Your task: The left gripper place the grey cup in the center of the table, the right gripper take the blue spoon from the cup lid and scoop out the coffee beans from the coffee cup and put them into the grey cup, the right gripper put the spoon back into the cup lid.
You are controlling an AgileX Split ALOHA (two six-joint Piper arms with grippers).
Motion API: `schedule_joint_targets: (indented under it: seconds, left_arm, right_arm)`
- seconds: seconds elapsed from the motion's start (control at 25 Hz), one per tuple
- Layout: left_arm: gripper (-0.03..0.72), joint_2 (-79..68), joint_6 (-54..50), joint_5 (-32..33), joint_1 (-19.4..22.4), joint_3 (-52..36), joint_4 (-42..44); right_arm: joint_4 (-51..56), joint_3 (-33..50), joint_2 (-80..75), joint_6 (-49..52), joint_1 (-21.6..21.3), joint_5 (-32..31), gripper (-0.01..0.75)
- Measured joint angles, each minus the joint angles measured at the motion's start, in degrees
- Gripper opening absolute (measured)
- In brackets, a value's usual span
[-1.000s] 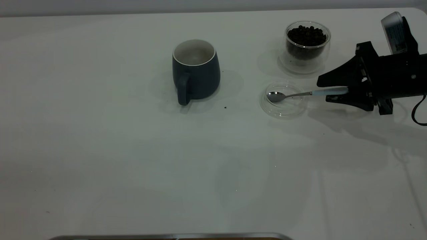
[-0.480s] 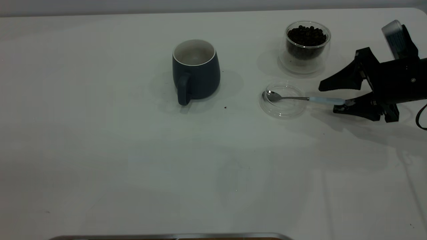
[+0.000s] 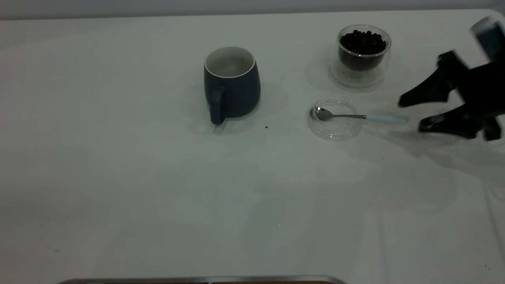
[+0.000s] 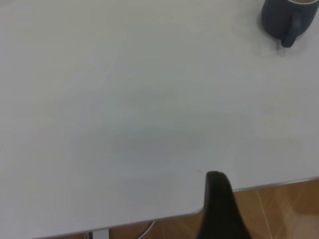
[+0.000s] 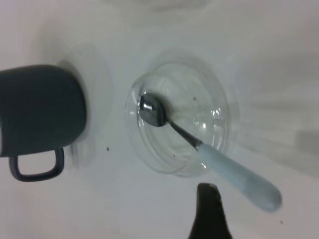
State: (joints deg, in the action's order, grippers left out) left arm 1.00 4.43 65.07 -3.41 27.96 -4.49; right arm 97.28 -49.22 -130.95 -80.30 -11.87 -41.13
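Note:
The grey cup point(image 3: 232, 83) stands upright near the table's middle, handle toward the camera; it also shows in the right wrist view point(image 5: 42, 112) and the left wrist view point(image 4: 291, 17). The blue spoon point(image 3: 357, 116) lies with its metal bowl in the clear cup lid point(image 3: 335, 128) and its pale handle sticking out over the rim. My right gripper point(image 3: 410, 116) is open, just right of the handle's end and clear of it. The coffee cup point(image 3: 363, 55) with coffee beans point(image 3: 362, 41) stands behind the lid. My left gripper point(image 4: 219, 199) sits over the table's edge, far from the cup.
A metal strip point(image 3: 197, 279) runs along the table's front edge. A dark speck point(image 3: 266, 127) lies between the grey cup and the lid. Wooden floor point(image 4: 284, 209) shows beyond the table's edge in the left wrist view.
My right gripper opened, let go of the spoon handle and drew back to the right. The spoon handle stayed up off the table, with its bowl still in the lid.

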Motion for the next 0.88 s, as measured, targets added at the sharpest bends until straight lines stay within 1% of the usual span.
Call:
schedule_joint_targets:
  seconds: [0.12, 0.24, 0.36, 0.48, 0.72, 0.88]
  left_arm:
    - [0.555, 0.0, 0.0, 0.0, 0.0, 0.0, 0.0]
    - [0.555, 0.0, 0.0, 0.0, 0.0, 0.0, 0.0]
    - [0.555, 0.0, 0.0, 0.0, 0.0, 0.0, 0.0]
    - [0.555, 0.0, 0.0, 0.0, 0.0, 0.0, 0.0]
    - [0.555, 0.0, -0.1, 0.0, 0.0, 0.0, 0.0]
    - [0.555, 0.0, -0.1, 0.0, 0.0, 0.0, 0.0]
  right_arm:
    - [-2.4, 3.4, 6.6, 1.2, -1.6, 0.8, 0.592]
    - [-4.9, 6.9, 14.6, 3.5, -1.8, 1.2, 0.592]
    - [-7.3, 10.3, 23.0, 8.3, -1.8, 1.2, 0.592]
    - [-12.0, 13.7, 32.4, 14.9, -1.8, 1.1, 0.592]
    - [-25.7, 19.8, 53.7, 33.6, -1.8, -0.5, 0.592]
    - [-35.2, 20.6, 68.4, 43.5, -1.8, -3.8, 0.592]
